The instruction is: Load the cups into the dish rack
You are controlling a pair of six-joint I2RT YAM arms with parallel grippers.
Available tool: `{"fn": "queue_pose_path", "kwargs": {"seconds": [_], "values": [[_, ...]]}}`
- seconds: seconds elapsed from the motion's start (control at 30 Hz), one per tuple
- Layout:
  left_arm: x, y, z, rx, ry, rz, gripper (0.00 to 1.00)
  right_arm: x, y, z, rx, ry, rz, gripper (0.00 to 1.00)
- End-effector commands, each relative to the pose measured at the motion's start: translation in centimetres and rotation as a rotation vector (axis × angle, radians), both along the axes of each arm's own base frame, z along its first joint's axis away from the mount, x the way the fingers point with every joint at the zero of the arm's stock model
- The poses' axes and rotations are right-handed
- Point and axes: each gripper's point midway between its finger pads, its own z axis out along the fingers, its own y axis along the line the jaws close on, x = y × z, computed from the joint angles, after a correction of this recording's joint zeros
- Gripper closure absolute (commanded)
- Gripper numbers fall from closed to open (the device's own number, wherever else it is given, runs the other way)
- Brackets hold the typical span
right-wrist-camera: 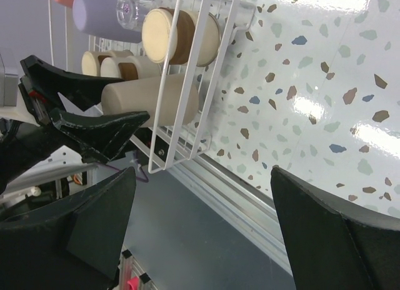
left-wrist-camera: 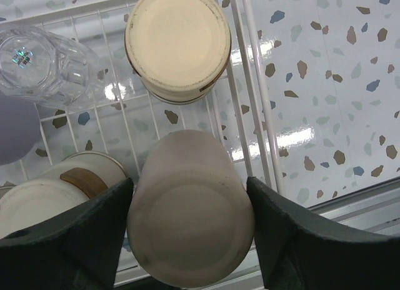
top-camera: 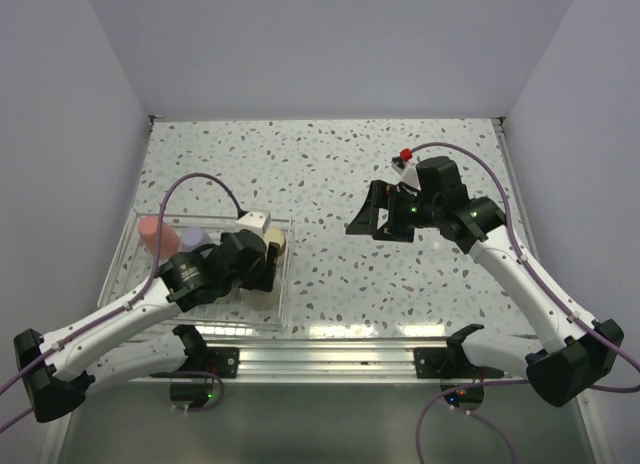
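Observation:
My left gripper [left-wrist-camera: 189, 184] is opening around a beige cup [left-wrist-camera: 187, 230] that stands base-up in the near right corner of the dish rack [left-wrist-camera: 257, 115]; both fingers touch its sides. The rack also holds a cream cup with a brown band [left-wrist-camera: 177, 43], a clear cup [left-wrist-camera: 44, 65], a lavender cup [left-wrist-camera: 11, 130] and a tan-banded cup [left-wrist-camera: 56, 193]. From above, the left gripper [top-camera: 262, 266] is over the rack [top-camera: 285, 309], with the coral cup [top-camera: 150, 234] and the lavender cup [top-camera: 192, 236] at its far left. My right gripper [top-camera: 362, 222] is open and empty above the table.
The right wrist view shows the rack's wire corner [right-wrist-camera: 187, 115], the metal rail [right-wrist-camera: 250, 209] at the table's near edge and the grey floor beyond it. Speckled tabletop [top-camera: 330, 164] lies between and behind the arms. Walls enclose three sides.

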Motion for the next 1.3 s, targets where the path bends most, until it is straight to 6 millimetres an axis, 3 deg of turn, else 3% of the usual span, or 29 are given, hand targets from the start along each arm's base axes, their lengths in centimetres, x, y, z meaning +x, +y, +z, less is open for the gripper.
{"fn": "queue_pose_path", "kwargs": {"seconds": [0.0, 0.1, 0.33, 0.47, 0.5, 0.57, 0.6, 0.8, 0.93, 1.1, 1.27], "values": [[0.8, -0.4, 1.7, -0.053, -0.062, 0.031, 0.20, 0.6, -0.1, 0.8, -0.005, -0.040, 0.001, 0.07], [0.8, -0.4, 2.4, -0.064, -0.074, 0.030, 0.04, 0.6, -0.1, 0.8, -0.006, -0.042, -0.001, 0.07], [1.1, 0.3, 4.4, -0.043, -0.105, 0.041, 0.02, 0.6, -0.1, 0.8, -0.006, -0.044, 0.004, 0.07], [1.7, 0.2, 8.2, -0.075, -0.162, 0.042, 0.03, 0.6, -0.1, 0.8, -0.005, -0.043, 0.007, 0.07], [1.9, 0.1, 10.1, -0.105, -0.193, 0.045, 0.03, 0.6, -0.1, 1.0, -0.003, -0.048, 0.007, 0.07], [2.3, 0.4, 11.6, -0.099, -0.223, 0.055, 0.03, 0.7, -0.1, 1.2, -0.007, -0.056, 0.009, 0.07], [2.5, 0.3, 13.4, -0.120, -0.251, 0.058, 0.03, 0.7, -0.1, 1.5, -0.007, -0.061, 0.012, 0.07], [4.1, 0.6, 17.9, -0.091, -0.345, 0.083, 0.01, 0.3, 0.2, 3.0, 0.026, -0.099, 0.038, 0.07], [5.4, 3.0, 19.9, -0.065, -0.450, 0.222, 0.00, -0.4, 0.6, 5.2, 0.095, -0.163, 0.079, 0.07], [5.9, 6.9, 21.2, -0.022, -0.555, 0.426, 0.00, -2.4, 0.8, 8.8, 0.194, -0.265, 0.143, 0.06], [6.2, 7.7, 19.9, 0.053, -0.589, 0.437, 0.00, -4.6, 0.0, 11.0, 0.239, -0.347, 0.175, 0.02]]}}
